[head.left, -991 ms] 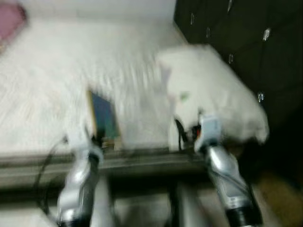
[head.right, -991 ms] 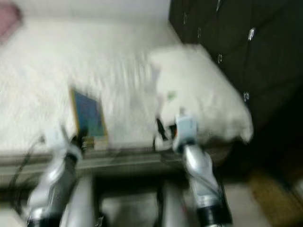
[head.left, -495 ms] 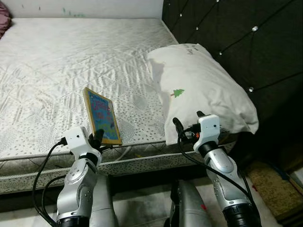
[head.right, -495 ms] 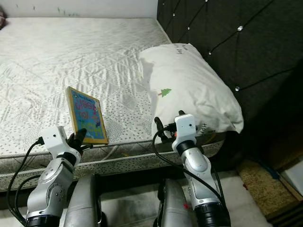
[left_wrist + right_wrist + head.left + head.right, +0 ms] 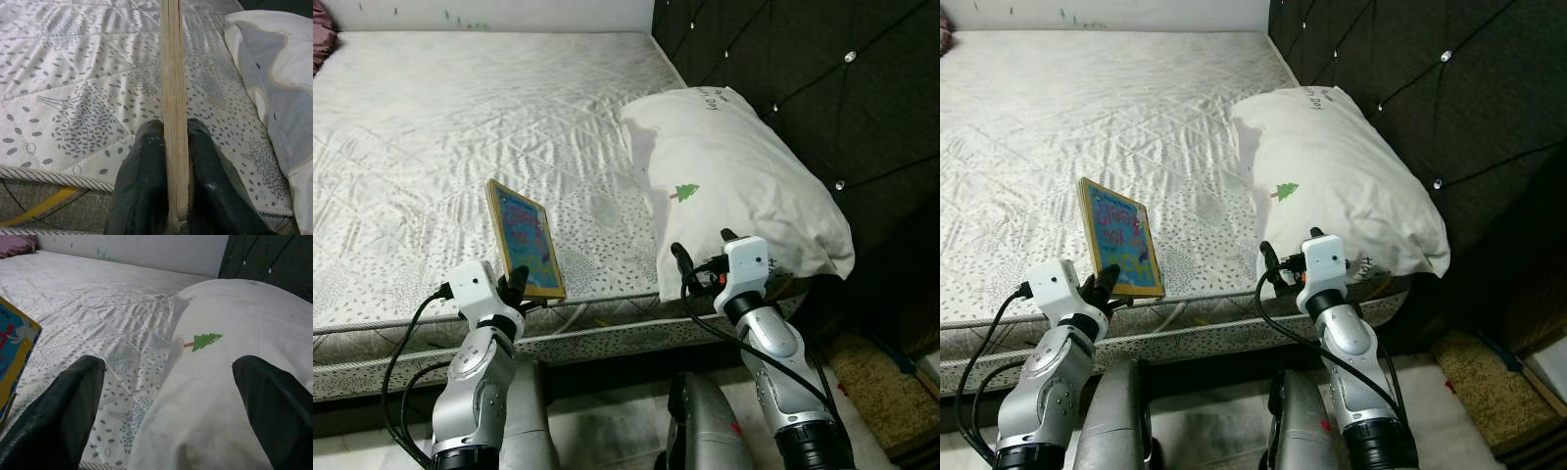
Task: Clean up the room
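A thin picture book point(image 5: 526, 238) with a yellow frame and blue cover stands upright on edge over the near side of the mattress point(image 5: 460, 127). My left gripper point(image 5: 516, 289) is shut on the book's lower edge; in the left wrist view both black fingers point(image 5: 142, 186) press the book's point(image 5: 174, 112) sides. A white pillow point(image 5: 734, 186) with a small green tree print lies at the mattress's right end against the headboard. My right gripper point(image 5: 703, 262) is open, just before the pillow's point(image 5: 225, 396) near edge, with nothing between its fingers point(image 5: 58, 416).
A dark tufted headboard point(image 5: 822, 88) rises on the right. A pink cushion point(image 5: 321, 22) peeks in at the far left corner. A brown mat point(image 5: 871, 377) lies on the floor at the lower right. The bed's front edge point(image 5: 597, 338) is right at my arms.
One second ago the picture was blurred by head motion; it has settled. Since half a second ago the view shifted slightly; both grippers and the book stay as they were.
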You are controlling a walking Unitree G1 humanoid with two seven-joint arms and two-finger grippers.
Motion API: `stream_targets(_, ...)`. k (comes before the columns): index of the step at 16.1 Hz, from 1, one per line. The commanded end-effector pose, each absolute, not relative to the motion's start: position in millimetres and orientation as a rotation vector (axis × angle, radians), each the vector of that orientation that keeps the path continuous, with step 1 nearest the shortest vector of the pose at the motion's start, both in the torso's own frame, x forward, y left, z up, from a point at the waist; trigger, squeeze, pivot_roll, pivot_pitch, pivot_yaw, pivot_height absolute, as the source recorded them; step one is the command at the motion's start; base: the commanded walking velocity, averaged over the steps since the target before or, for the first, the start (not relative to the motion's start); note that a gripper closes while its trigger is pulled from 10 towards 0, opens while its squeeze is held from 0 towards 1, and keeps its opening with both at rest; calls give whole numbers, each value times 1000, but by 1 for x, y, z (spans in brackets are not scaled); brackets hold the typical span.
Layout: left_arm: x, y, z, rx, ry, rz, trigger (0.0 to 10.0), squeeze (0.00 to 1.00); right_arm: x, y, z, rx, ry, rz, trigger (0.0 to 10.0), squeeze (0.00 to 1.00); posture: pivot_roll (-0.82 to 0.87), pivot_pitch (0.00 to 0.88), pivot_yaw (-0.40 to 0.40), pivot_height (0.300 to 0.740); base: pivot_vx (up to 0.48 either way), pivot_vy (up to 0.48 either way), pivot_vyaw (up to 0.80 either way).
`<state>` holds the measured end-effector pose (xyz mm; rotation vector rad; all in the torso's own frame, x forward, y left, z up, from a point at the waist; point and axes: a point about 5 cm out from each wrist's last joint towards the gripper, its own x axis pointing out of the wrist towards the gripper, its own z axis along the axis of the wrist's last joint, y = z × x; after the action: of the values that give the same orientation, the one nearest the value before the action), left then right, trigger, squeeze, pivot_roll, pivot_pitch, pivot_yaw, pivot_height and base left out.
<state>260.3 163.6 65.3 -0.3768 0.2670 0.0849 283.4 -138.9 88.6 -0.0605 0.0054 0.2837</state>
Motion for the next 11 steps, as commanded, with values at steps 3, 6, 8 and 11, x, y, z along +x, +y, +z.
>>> stream_targets(3,266,160,76,-373,212,64,10000,0,285,-139,94,-66,-15,283,10000,0,-17,0,-56,579,370,0,0)
stream_targets(6,267,160,76,-379,212,60,10000,0,285,-139,94,-67,-17,283,10000,0,-19,0,-55,579,480,0,0)
stream_targets(8,267,157,75,-374,223,47,10000,0,284,-139,94,-68,-17,282,10000,0,-20,0,-55,579,315,0,0)
stream_targets(11,269,155,77,-400,216,52,10000,0,284,-139,94,-62,-18,282,10000,0,-19,0,-55,579,80,0,0)
